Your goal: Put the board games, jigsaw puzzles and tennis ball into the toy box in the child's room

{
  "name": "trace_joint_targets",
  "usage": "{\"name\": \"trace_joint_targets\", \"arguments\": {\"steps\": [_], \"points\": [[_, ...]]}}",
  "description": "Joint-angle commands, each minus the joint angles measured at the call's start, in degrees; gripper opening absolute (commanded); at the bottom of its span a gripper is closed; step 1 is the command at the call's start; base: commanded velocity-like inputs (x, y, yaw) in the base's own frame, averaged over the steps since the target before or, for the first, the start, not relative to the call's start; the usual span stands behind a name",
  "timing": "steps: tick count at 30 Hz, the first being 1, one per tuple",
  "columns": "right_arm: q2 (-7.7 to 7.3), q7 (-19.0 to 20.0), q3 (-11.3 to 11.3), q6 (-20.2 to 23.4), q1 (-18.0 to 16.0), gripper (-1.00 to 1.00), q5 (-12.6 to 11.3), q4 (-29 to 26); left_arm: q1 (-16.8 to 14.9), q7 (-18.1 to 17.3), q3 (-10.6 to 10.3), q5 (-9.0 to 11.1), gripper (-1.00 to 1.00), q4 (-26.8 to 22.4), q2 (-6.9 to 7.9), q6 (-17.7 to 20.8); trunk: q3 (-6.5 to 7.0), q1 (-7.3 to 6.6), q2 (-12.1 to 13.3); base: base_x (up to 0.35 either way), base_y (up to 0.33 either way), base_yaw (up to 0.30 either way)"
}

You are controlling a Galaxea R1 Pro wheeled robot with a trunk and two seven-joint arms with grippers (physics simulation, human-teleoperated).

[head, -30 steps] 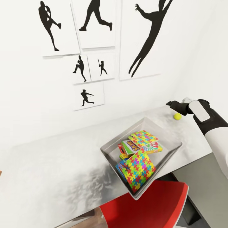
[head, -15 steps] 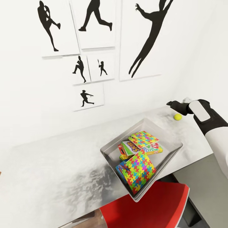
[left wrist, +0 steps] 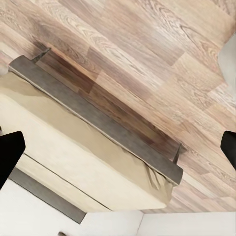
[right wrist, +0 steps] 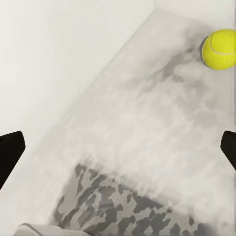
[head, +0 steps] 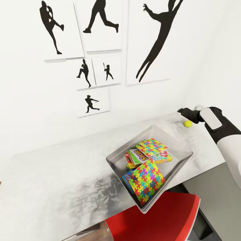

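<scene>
Your R gripper (head: 187, 112) hangs w/ jaws spread off to one side of the tennis ball (head: 187, 123), beyond the toy box (head: 115, 160), not yet lined up for pickup.

Toy box nearly full, ball out on the table

The light-grey toy box (head: 180, 160) sits open on the table (head: 67, 174), holding both jigsaw puzzles, one (head: 151, 146) lying flat toward the back and one (head: 148, 176) tilted up at the front, over the board games: a white-green one (head: 138, 156), a green-red one (head: 162, 156) and a blue one (head: 127, 179) peeking out underneath. The tennis ball (head: 187, 123) rests on the tabletop near the wall, apart from the box. The beige bed (left wrist: 83, 157) is bare.
</scene>
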Motion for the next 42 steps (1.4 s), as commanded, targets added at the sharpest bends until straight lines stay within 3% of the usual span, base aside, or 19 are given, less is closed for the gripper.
{"name": "trace_joint_targets", "arguments": {"steps": [1,20,42], "points": [[-0.11,-0.5,0.4,-0.1,-0.1,1.0,-0.6,0.1,0.0,-0.4,0.2,-0.4,1.0,-0.1,-0.05,0.1,-0.09,0.04,-0.1,0.0,0.0,0.0],[-0.76,-0.2,0.4,-1.8,-0.2,1.0,0.4,2.7,0.0,0.1,0.2,-0.1,1.0,0.7,-0.07,-1.6,-0.23,0.04,-0.1,0.0,0.0,0.0],[-0.85,0.1,0.5,-2.1,-4.0,1.0,1.9,6.1,0.0,0.2,0.3,0.1,1.0,1.3,-0.09,-2.1,-1.97,0.04,-0.1,0.0,0.0,0.0]]}}
